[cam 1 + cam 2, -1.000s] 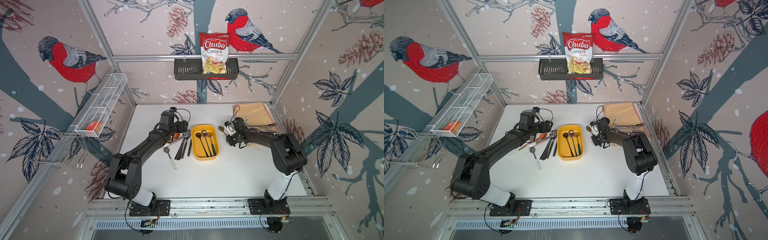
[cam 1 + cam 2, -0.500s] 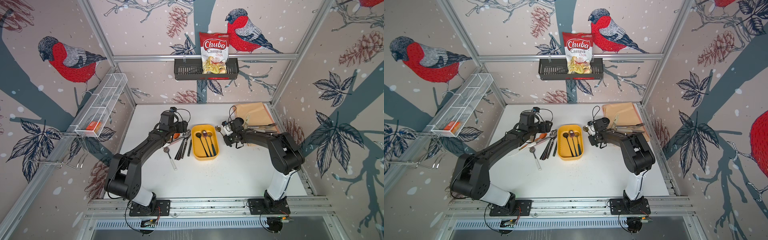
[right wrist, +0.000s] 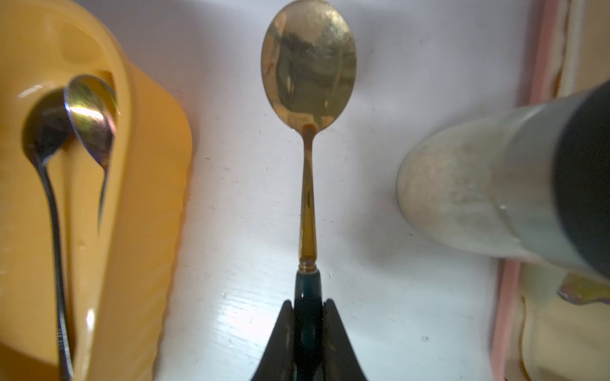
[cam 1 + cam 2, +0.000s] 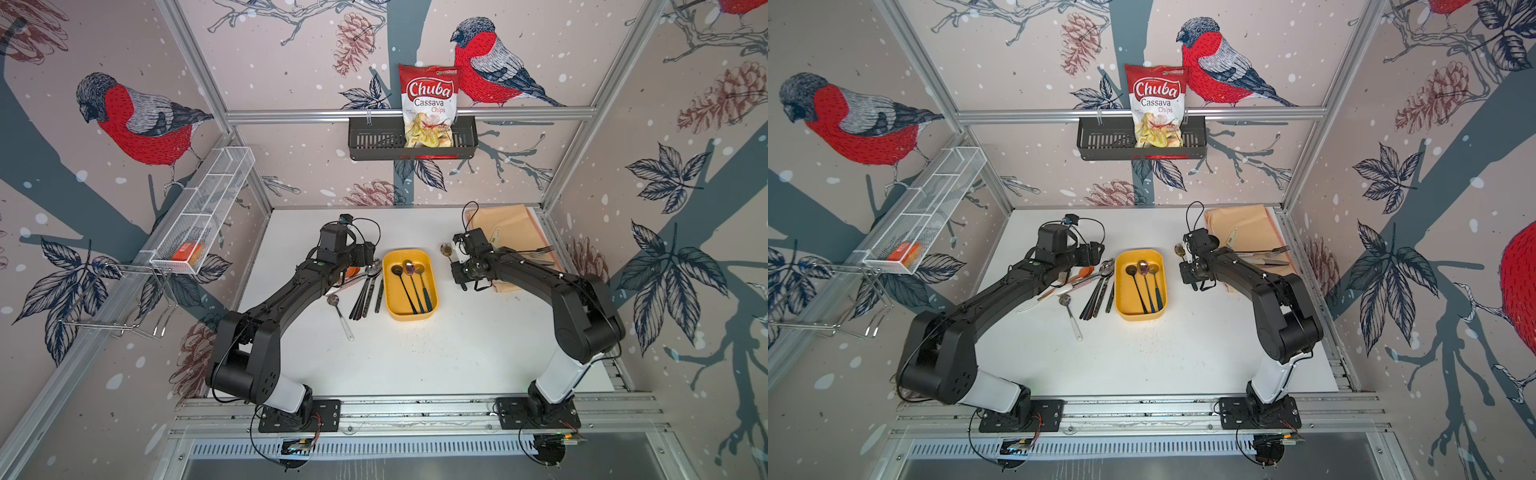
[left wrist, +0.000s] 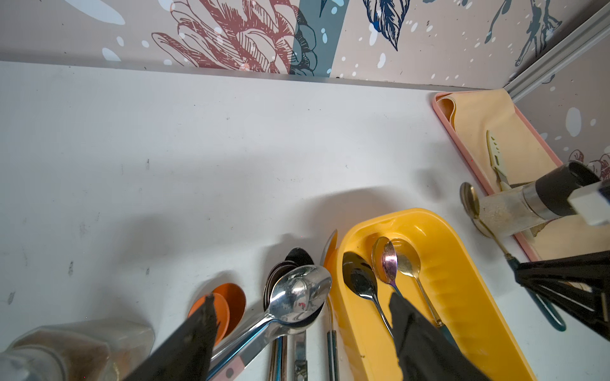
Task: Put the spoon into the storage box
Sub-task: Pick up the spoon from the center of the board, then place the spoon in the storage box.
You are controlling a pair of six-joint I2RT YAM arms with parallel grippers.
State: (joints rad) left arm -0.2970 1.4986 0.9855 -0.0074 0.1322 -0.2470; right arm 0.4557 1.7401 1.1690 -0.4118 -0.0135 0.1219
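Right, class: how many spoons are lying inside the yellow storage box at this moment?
3. In the storage box lie a black spoon, an iridescent spoon in the middle and a gold-bowled spoon, side by side. A fourth gold spoon is outside, held by the right gripper.

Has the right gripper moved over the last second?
Yes. The right gripper, shut on the gold spoon, has risen a little above the table.

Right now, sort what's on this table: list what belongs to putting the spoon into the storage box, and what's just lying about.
Belongs to the job:
- gold spoon, handle clamped in the right gripper
- yellow storage box, already holding three spoons

Just lying about:
- loose cutlery pile beneath the open left gripper
- shaker
- pink tray with cloth
- chips bag
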